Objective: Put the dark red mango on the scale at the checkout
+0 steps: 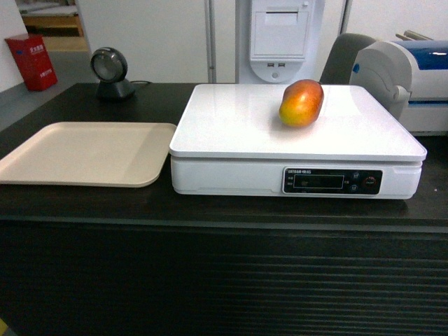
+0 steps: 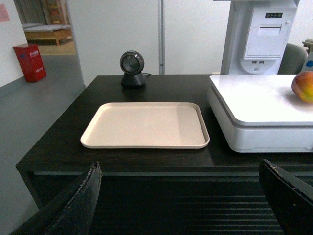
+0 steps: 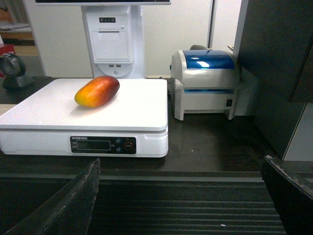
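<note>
Both end effectors, left [image 2: 178, 196] and right [image 3: 181, 196], spread wide, holding nothing, short of the surface [image 1: 84, 203]. Mango [image 1: 301, 102] lies on scale [image 1: 231, 126], beside tray [image 1: 84, 154].

White walls [image 2: 117, 34] rise behind a grey floor [image 2: 44, 112]. A red box [image 2: 30, 61] stands by a doorway, with what may be wooden furniture [image 2: 46, 34] beyond.
</note>
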Controlling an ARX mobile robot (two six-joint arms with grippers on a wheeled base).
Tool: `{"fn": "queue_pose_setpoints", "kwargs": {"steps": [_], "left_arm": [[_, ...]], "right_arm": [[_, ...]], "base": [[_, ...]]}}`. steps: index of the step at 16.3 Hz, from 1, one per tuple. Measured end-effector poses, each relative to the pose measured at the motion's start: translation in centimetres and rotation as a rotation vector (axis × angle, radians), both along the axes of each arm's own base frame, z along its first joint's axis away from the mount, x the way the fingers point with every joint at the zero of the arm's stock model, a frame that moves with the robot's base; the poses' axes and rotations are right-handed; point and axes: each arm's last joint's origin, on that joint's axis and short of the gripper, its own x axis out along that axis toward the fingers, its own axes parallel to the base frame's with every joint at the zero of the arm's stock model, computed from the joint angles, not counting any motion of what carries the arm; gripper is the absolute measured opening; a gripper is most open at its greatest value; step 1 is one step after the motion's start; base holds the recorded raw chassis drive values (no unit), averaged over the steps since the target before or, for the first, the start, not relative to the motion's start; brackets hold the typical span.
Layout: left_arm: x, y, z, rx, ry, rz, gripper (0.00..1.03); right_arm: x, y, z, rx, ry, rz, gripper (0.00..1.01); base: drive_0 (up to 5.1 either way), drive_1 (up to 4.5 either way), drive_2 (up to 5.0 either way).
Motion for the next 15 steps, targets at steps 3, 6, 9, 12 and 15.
{"fn": "queue_pose_setpoints", "kwargs": {"steps": [3, 6, 9, 12, 15], "left_arm": [[0.00, 0.00, 0.00, 0.000, 0.000, 0.000, 0.98], [0.00, 0.00, 0.00, 0.000, 0.000, 0.000, 0.98], [0.00, 0.00, 0.00, 0.000, 0.000, 0.000, 0.98], [0.00, 0.00, 0.00, 0.000, 0.000, 0.000, 0.98], [0.00, 0.00, 0.01, 0.000, -0.001, 0.000, 0.98]], "right_arm": [[0.00, 0.00, 0.00, 0.000, 0.000, 0.000, 0.98], [0.00, 0.00, 0.00, 0.000, 0.000, 0.000, 0.98], [0.00, 0.00, 0.00, 0.000, 0.000, 0.000, 0.98], [0.00, 0.00, 0.00, 0.000, 0.000, 0.000, 0.98], [0.00, 0.00, 0.01, 0.000, -0.001, 0.000, 0.98]], "base": [[0.0, 0.00, 0.0], [0.0, 0.00, 0.0], [0.0, 0.00, 0.0], [0.0, 0.00, 0.0], [0.0, 0.00, 0.0]]}}
